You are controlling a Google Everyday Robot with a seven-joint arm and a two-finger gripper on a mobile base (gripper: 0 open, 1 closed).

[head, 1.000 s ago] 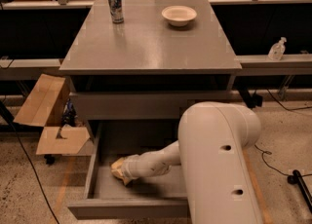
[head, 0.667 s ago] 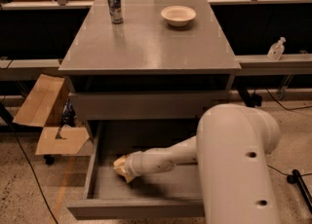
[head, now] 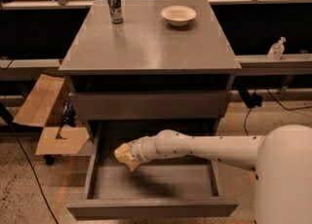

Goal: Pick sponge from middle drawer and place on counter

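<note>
Sponge (head: 129, 162) held over the open middle drawer (head: 151, 209).
Gripper (head: 125, 154), clamped on the sponge, hangs above the drawer's left half, below the counter's (head: 146, 47) front edge; farther back, a can (head: 115, 5) stands at the counter's far-left corner, a white bowl (head: 178, 15) near its far edge.

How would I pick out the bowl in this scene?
Start at the big grey counter, above the open middle drawer where the robot's claw hangs. The bowl sits near the counter's back right corner. It is white, low and round, unlike the tall dark can at the back left.
</note>
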